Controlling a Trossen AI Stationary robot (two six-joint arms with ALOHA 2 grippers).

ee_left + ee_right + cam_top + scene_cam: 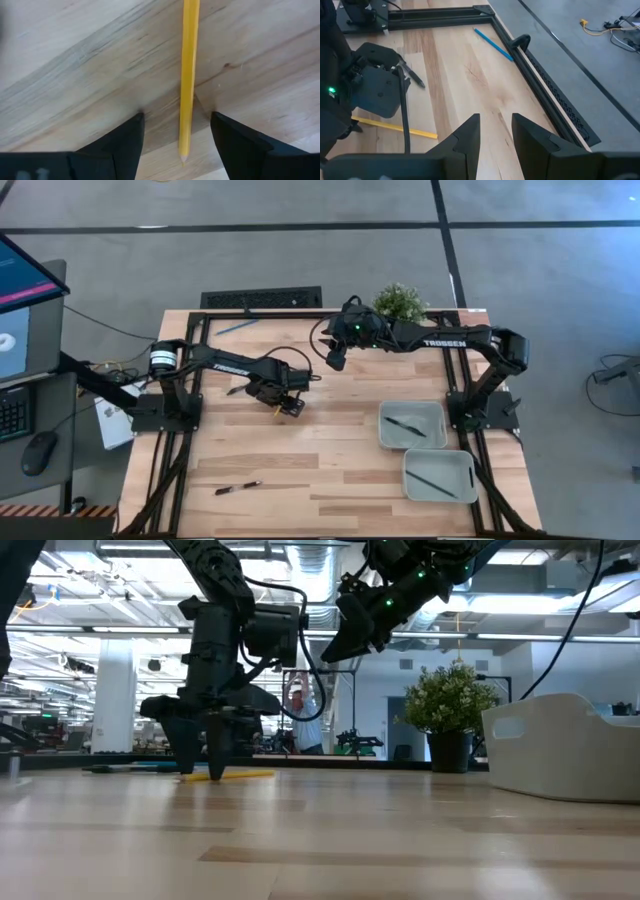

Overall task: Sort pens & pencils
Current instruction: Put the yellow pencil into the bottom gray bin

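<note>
Overhead, the left gripper [290, 406] is down at the middle of the wooden table [300, 470], over a yellow pencil [278, 411] that barely shows under it. The right gripper [335, 360] hangs above the back half of the table, near a small potted plant [399, 302]. A blue pencil [236, 327] lies by the back edge. One dark pen [237, 487] lies at the front left; a second pen [236, 389] lies beside the left arm. Two grey trays [412, 424] sit front right, each holding one pen [405, 424].

Low view: left gripper [205, 772] points straight down, fingertips at the table on either side of the yellow pencil [232, 776], which lies flat. Right gripper [340, 645] is raised well above the table. A white tray wall [560, 745] stands at right, the plant [450, 700] behind it. A person [303, 710] stands far off in the room.

Left wrist view: fingers [125, 142] are spread wide, not touching the pencil [189, 75]; its sharpened tip lies between them.

Right wrist view: own fingers [470, 132] are narrowly apart with nothing between them. The blue pencil [492, 44] lies beside the black frame rail [550, 100]; the yellow pencil [395, 127] sticks out under the left arm's gripper [375, 92].
</note>
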